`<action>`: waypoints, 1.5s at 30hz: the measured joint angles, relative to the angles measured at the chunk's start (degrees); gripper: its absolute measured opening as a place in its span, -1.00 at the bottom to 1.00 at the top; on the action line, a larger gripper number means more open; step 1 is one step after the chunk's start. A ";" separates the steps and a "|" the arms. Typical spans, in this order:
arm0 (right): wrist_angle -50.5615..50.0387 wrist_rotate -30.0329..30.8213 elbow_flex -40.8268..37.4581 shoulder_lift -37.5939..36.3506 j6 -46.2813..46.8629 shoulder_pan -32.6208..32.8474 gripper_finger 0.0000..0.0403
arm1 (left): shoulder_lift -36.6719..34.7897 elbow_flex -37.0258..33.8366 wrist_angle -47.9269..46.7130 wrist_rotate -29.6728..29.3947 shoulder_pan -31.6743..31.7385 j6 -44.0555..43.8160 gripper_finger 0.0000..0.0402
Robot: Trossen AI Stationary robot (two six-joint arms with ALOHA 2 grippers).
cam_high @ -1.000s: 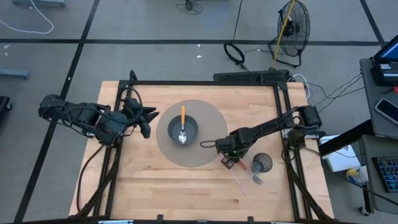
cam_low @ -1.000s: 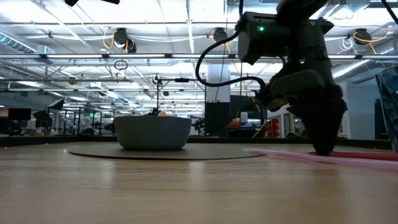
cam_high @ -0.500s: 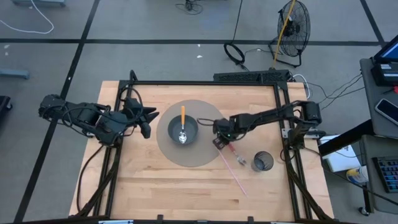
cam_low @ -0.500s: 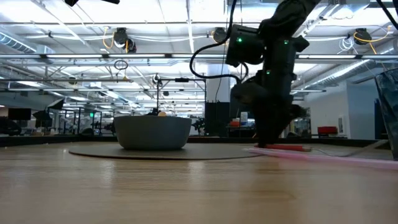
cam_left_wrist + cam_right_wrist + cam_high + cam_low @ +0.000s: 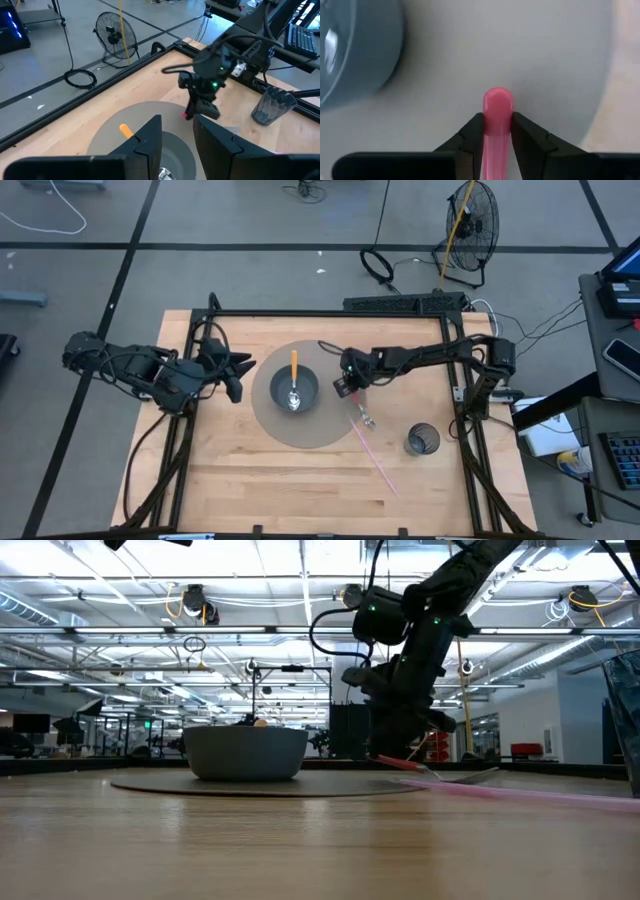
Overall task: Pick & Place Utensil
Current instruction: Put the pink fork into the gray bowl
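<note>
My right gripper is over the grey round mat, just right of the grey bowl, and is shut on a pink-handled utensil with a metal head. An orange-handled spoon lies in the bowl, its handle leaning on the far rim. The bowl fills one corner of the right wrist view. My left gripper waits open at the mat's left edge, touching nothing. My right gripper pinches the utensil's pink handle near its free end between both fingers, coming from above. The handle end pokes out past the fingertips. In the low view the utensil slants down toward its metal head; whether the head touches the table I cannot tell.
A long thin pink stick lies on the wood, right of the mat toward the near edge. A dark mesh cup stands near the right edge. A black frame borders the table.
My right gripper has travelled from beside the mesh cup toward the table's far left, onto the mat near the bowl, carrying the pink-handled utensil along. The utensil's head has come off the wood by the cup and trails behind the gripper. The thin pink stick has stayed put.
</note>
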 joint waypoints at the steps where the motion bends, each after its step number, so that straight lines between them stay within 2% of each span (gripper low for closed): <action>1: 0.10 0.01 0.00 0.00 -0.02 -0.62 -0.61 | 0.00 0.00 0.00 0.00 0.00 -0.06 -0.41; 6: 1.79 0.33 0.02 0.00 -0.21 -2.97 -0.53 | 0.00 0.00 0.00 -0.02 0.02 -0.21 -0.41; 15: 3.71 -1.45 0.09 0.00 -1.48 -3.78 -0.20 | 0.00 0.00 0.00 -0.02 0.02 -0.26 -0.41; 19: 2.63 -5.43 0.09 -0.01 -0.43 -3.32 -0.12 | 0.00 0.01 0.00 -0.02 0.02 -0.26 -0.41; 25: -4.63 -5.33 0.11 -0.06 -0.41 0.16 -0.14 | 0.00 0.00 0.00 -0.46 0.02 -0.18 -0.41; 31: -5.96 -3.56 0.11 -0.07 -0.08 3.50 -0.20 | 0.00 0.00 0.00 -1.61 0.02 0.19 -0.41; 38: -6.87 2.22 0.11 -0.07 -0.50 4.76 -0.26 | 0.00 0.00 0.00 -1.99 0.02 0.06 -0.41; 40: -6.54 1.99 0.11 -0.07 -1.00 4.57 -0.28 | 0.00 0.00 0.00 -1.99 0.02 -0.07 -0.41; 42: -5.93 -0.85 0.83 -0.07 -0.96 4.39 -0.29 | 0.00 0.00 0.01 -1.99 0.02 -0.09 -0.41; 43: -5.96 -2.62 1.93 -0.07 -0.56 4.37 -0.29 | 0.00 0.00 0.00 -1.99 0.03 -0.09 -0.41; 45: -7.75 -2.43 5.59 -0.07 -1.80 4.86 -0.29 | 0.00 0.00 0.00 -2.01 0.02 -0.09 -0.41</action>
